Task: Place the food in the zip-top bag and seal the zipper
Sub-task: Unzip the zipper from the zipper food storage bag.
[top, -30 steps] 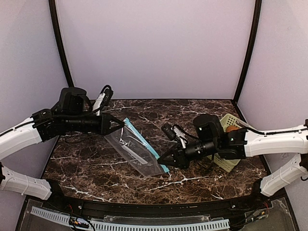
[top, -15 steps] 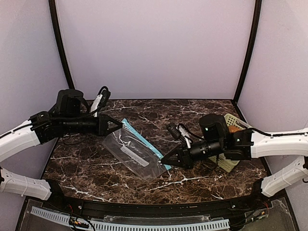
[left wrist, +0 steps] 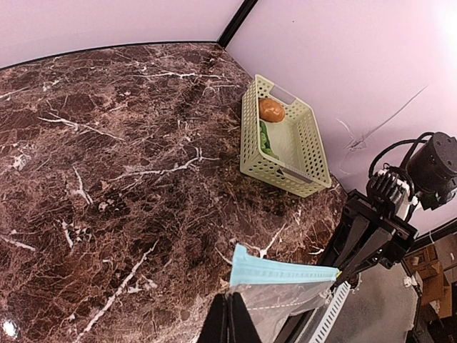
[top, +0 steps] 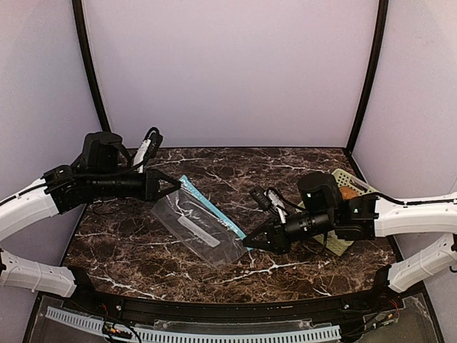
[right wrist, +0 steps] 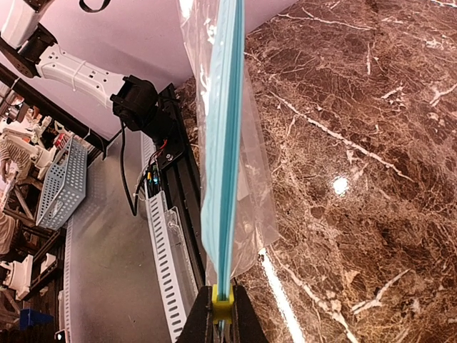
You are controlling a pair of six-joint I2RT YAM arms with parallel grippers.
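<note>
1. Fingers (left wrist: 244, 329) of the left gripper (top: 174, 185) were pinched shut on one end of the clear rectangular plastic zip-top bag (top: 194, 227), arm reaching rightward.
2. Low and stretched leftward, the right gripper (top: 248, 243) clamped the other end of the narrow teal-blue zipper strip (top: 211, 208).
3. Crinkly film spanned between them above the glossy brown marble table (top: 128, 246).
4. Brown-orange oval potato (left wrist: 271, 109) and lumpy green vegetable (left wrist: 265, 141) lay in the pale green slotted basket (left wrist: 248, 139).
</note>
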